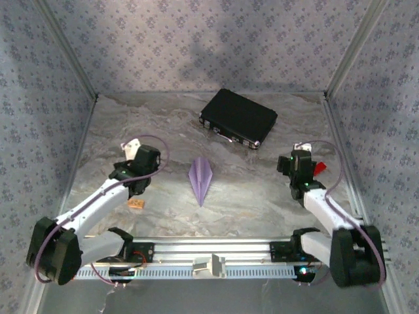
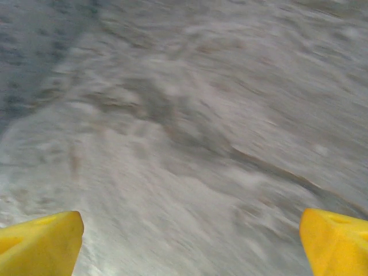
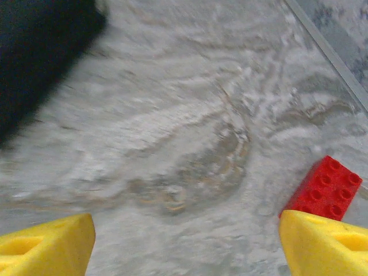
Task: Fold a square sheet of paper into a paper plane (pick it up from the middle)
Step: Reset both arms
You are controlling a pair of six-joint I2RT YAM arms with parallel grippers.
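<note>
The pale lilac paper plane (image 1: 200,178) lies flat on the marbled table between the two arms, its point toward the near edge and a centre crease along it. My left gripper (image 1: 135,156) hovers to its left, well apart from it. In the left wrist view that gripper (image 2: 190,241) has its yellow fingertips (image 2: 40,244) spread wide over bare table. My right gripper (image 1: 302,163) is to the plane's right, also apart from it. The right wrist view shows this gripper (image 3: 187,244) open, with yellow fingertips (image 3: 325,244) wide apart and nothing between them.
A black rectangular case (image 1: 238,118) lies at the back centre, its corner (image 3: 40,52) showing in the right wrist view. A red brick (image 3: 325,187) sits by the right fingertip, also visible from above (image 1: 319,168). A small tan block (image 1: 135,204) lies by the left arm. Patterned walls enclose the table.
</note>
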